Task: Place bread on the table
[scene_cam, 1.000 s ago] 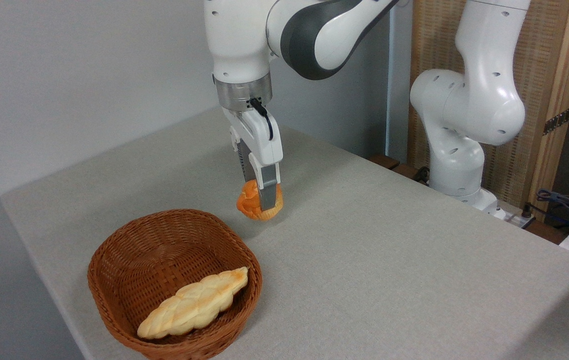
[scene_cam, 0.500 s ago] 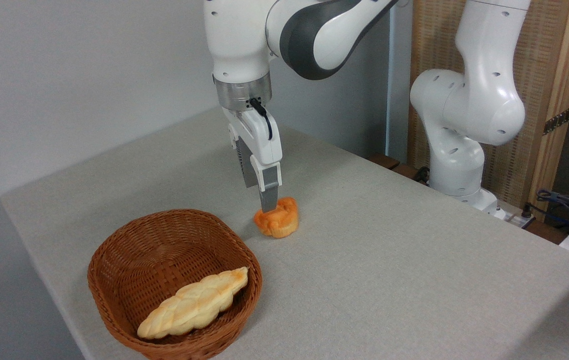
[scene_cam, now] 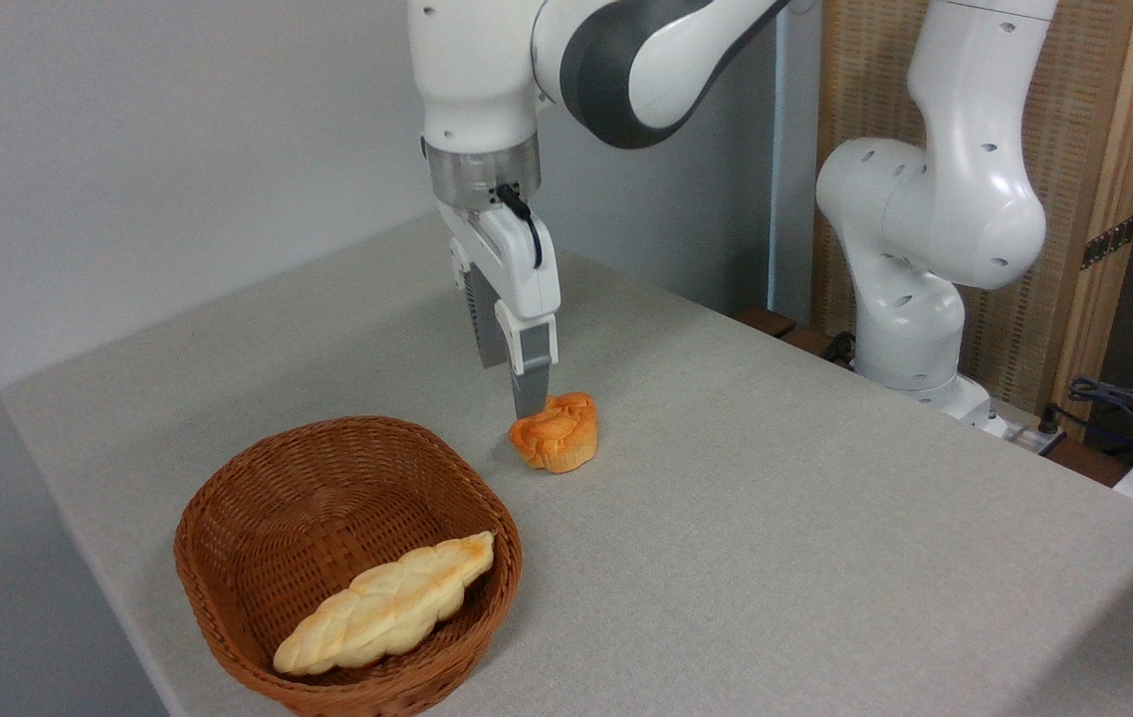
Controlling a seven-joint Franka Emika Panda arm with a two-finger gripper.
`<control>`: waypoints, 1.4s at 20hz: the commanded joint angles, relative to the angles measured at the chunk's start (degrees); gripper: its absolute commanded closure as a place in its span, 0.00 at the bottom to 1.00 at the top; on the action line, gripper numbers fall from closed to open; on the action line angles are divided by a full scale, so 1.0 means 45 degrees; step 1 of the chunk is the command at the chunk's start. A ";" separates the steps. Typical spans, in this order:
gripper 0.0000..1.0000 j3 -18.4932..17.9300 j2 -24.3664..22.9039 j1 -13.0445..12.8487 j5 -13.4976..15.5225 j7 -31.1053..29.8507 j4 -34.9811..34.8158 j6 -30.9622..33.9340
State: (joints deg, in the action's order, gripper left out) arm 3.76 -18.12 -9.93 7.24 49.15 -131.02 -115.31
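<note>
In the fixed camera view, the bread (scene_cam: 555, 443) is seen resting on the grey cloth of the desk (scene_cam: 776, 518), just beyond the far right rim of the wicker basket (scene_cam: 228, 558) and outside it. The bun sits upright, with its knotted orange top facing up and its paler base down. The end effector (scene_cam: 527, 393) is held upright directly over the bun's left edge; nothing is pinched between its fingers, and only the near finger is clearly shown, its tip just above or barely touching the bun, but the jaws are fully spread. A long braided loaf (scene_cam: 385, 603) is left lying inside the basket. The placing itself is judged to be done, since the bun is borne by the desk alone; only the lifting away of the arm appears to be left.
</note>
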 commanded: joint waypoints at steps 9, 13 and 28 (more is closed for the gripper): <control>0.00 -0.0932 0.1738 0.0996 0.0052 -0.0043 0.5399 0.3785; 0.00 -0.0991 0.3398 0.0996 0.0052 -0.1288 0.7762 0.4433; 0.00 0.2216 0.4789 0.3693 -0.1472 -0.2505 0.9135 0.4609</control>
State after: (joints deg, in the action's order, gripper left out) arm 15.42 3.26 6.39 0.97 37.96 -91.30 -96.65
